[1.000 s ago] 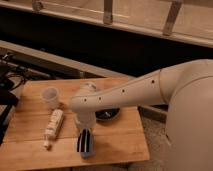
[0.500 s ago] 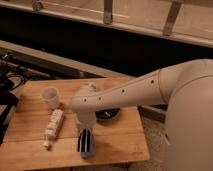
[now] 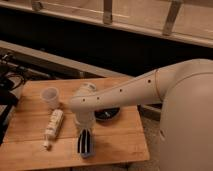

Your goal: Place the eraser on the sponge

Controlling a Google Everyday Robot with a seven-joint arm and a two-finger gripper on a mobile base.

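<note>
My gripper (image 3: 85, 142) points straight down near the front edge of the wooden table (image 3: 122, 137), at the end of the white arm (image 3: 120, 92). Just under its dark tip a bluish-grey block, apparently the sponge (image 3: 86, 153), lies on the wood. The gripper hovers above it. The eraser is hidden; I cannot make it out at the gripper's tip.
A white cup (image 3: 50, 96) stands at the table's back left. A white tube (image 3: 53, 125) lies left of the gripper. A black round object (image 3: 107, 114) sits behind the gripper to the right. Dark cables (image 3: 10, 82) lie off the left edge.
</note>
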